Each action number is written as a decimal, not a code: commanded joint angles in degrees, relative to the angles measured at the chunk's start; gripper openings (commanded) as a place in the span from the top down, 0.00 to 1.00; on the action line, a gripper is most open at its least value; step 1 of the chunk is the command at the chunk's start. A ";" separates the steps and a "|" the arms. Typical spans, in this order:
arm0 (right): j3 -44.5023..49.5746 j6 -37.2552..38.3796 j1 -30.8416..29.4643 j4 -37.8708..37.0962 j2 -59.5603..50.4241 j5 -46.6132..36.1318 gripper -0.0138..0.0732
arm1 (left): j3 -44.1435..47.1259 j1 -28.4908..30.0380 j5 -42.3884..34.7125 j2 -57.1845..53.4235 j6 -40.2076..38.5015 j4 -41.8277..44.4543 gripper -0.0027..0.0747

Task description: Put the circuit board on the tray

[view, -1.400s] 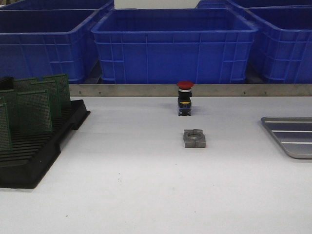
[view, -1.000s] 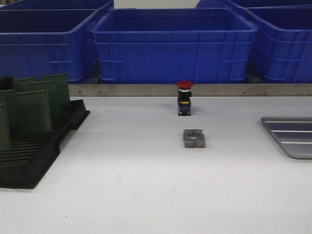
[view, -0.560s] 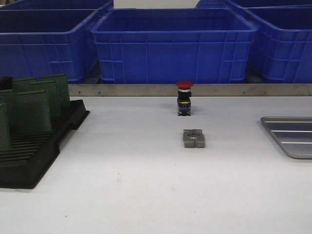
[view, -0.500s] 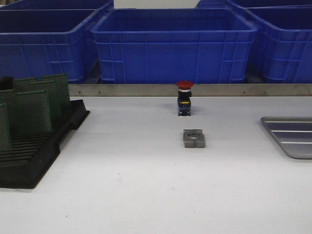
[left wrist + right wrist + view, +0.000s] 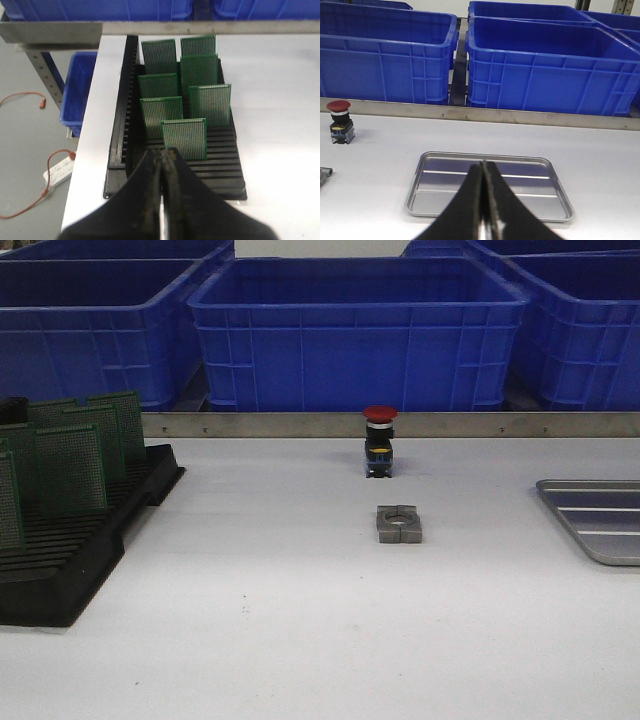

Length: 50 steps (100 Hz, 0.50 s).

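Showing only in wrist views, left gripper [image 5: 161, 165] above boards [image 5: 184, 138], right gripper [image 5: 483, 172] above tray [image 5: 488, 212], both pressed together

tray [image 5: 600, 521]: right part cut by front-view edge | rack [image 5: 60, 550]: left side cut off

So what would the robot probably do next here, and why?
Probably open the left gripper and lower it onto the nearest circuit board. Its jaws are shut and empty above the black rack, where all the boards stand upright, and the tray holds nothing yet.
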 commanded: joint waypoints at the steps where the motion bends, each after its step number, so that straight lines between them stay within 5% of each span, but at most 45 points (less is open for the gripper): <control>1: -0.77 -0.25 -0.31 -0.53 -1.65 -4.80 0.91 | -6.07 0.13 0.42 6.88 4.82 -1.76 0.95; 30: -0.77 -0.25 -0.31 -0.53 -1.65 -4.80 0.91 | -16.72 0.13 5.59 25.41 40.01 -16.29 0.51; 50: -0.77 -0.25 -0.31 -0.53 -1.65 -4.80 0.91 | -23.13 0.13 9.93 36.40 62.21 -18.36 0.50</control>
